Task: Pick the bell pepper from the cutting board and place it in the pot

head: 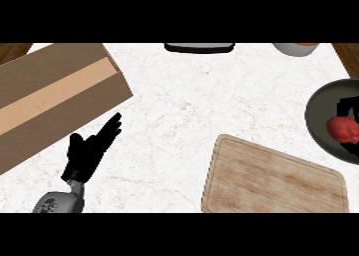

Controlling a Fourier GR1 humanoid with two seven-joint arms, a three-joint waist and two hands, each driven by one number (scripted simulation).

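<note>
Nearest me, my left hand (90, 150) shows at the lower left of the worktop (189, 100), open, fingers straight and pointing up and to the right. It holds nothing and rests just beside the cardboard box (49, 100). It is well apart from anything the task concerns.

Everything that matters is at the far right. My right hand (353, 107) comes in from the right edge over the pot (318, 107), and its black fingers show above and below the bell pepper (343, 129), curled round it as far as I can make out. The red pepper sits on the left side of that hand, inside the pot's rim as seen from above, towards its left half. The cutting board (274, 177) lies below and to the left of the pot, bare of the pepper.

So I judge the carry done, and what is left turns on height. I cannot tell from this steep view whether the pepper touches the pot's bottom or hangs above it. The pepper lies within the rim, so lowering and letting go should need no sideways shift.
</note>
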